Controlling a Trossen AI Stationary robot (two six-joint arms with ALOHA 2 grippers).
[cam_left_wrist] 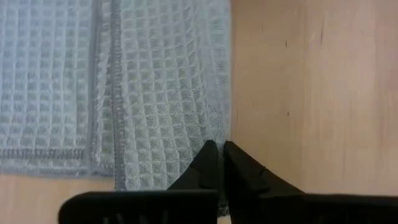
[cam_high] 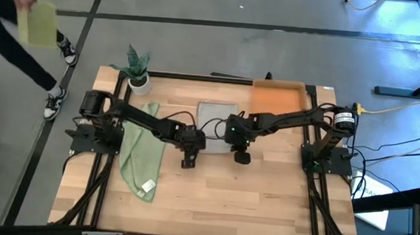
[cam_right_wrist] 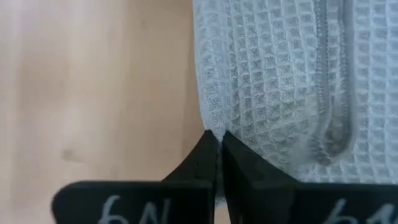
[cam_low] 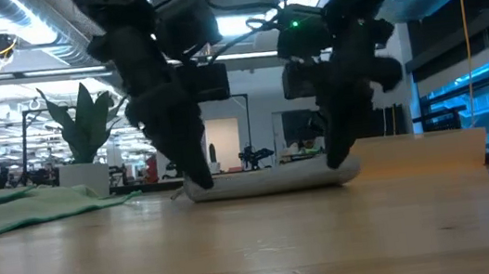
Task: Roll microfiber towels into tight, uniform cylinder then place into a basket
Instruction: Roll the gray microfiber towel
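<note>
The light grey towel [cam_high: 217,116] lies folded flat at the table's middle; in the low view, the grey towel [cam_low: 273,180] is a low strip on the wood. My left gripper [cam_high: 198,132] is shut at the towel's near left corner and my right gripper [cam_high: 233,135] is shut at its near right corner. To the left, the light green towel [cam_high: 142,153] is spread along the table, its white tag at the near end. The orange basket [cam_high: 276,98] sits at the far right, just beyond the grey towel. My left gripper pinches the grey towel's near edge [cam_left_wrist: 214,134] between its two fingertips, close to the left corner. The fingers slant down from above. The cloth stays on the table, slightly puckered at the tips; one layer or several, I cannot tell. My right gripper pinches the grey towel's near edge [cam_right_wrist: 208,124] between its two fingertips, close to the right corner, slanting down from above. The edge curls up a little at the tips, and the rest of the towel lies on the table.
A small white plant pot [cam_high: 138,79] stands at the far left corner, behind the green towel. A person [cam_high: 24,23] walks on the floor beyond the table's left side. Bare wood [cam_high: 219,200] stretches toward the near edge.
</note>
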